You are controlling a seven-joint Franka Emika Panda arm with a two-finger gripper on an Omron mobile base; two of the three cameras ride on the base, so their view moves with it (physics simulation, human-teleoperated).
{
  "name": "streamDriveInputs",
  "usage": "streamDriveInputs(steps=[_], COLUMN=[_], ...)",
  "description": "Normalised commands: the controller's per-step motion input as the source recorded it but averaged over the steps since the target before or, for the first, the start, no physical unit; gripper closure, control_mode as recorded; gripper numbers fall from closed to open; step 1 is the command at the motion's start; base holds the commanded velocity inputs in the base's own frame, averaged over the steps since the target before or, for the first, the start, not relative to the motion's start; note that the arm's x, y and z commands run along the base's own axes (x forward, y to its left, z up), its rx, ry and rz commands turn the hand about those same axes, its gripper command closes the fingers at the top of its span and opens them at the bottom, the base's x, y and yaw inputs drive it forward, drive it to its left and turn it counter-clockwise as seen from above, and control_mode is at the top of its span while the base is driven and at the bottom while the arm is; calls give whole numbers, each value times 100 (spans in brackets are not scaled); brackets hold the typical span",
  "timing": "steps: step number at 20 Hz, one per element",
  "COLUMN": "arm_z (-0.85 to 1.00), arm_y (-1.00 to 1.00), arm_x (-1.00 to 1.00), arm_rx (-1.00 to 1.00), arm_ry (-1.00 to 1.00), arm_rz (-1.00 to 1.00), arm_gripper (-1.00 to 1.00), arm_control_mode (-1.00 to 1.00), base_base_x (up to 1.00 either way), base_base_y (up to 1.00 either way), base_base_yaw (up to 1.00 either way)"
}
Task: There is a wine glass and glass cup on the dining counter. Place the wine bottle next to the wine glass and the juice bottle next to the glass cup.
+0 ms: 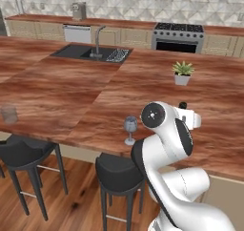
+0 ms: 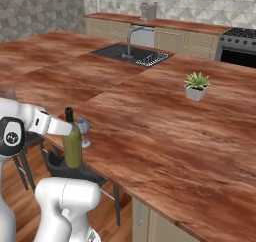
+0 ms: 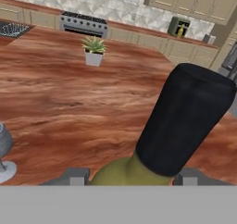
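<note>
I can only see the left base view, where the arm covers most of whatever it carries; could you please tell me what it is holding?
Observer: In the right base view the gripper is shut on the wine bottle, an olive-green bottle with a dark cap, held upright.

Operator: Thank you. Where does it stand relative to the wine glass?

Observer: The wine glass is well apart from the bottle, on its sink side, near the edge of the dining counter. They do not touch.

Operator: Is the bottle resting on the counter?

Observer: The right base view puts its base at the counter's edge; contact is unclear.

Operator: Any sign of the juice bottle?

Observer: The hand view shows it on the far wall counter.
</note>
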Motion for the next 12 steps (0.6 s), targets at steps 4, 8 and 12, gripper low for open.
streamDriveInputs(steps=[4, 8, 12], arm_z=[2, 8, 6], arm_y=[-2, -6, -12], arm_x=[6, 12, 12], arm_rx=[0, 1, 4], arm_ry=[0, 0, 0], arm_rz=[17, 29, 39], arm_gripper=[100, 100, 100], arm_control_mode=[-100, -100, -100], base_base_x=[2, 0, 0], base_base_y=[0, 0, 0], base_base_yaw=[4, 0, 0])
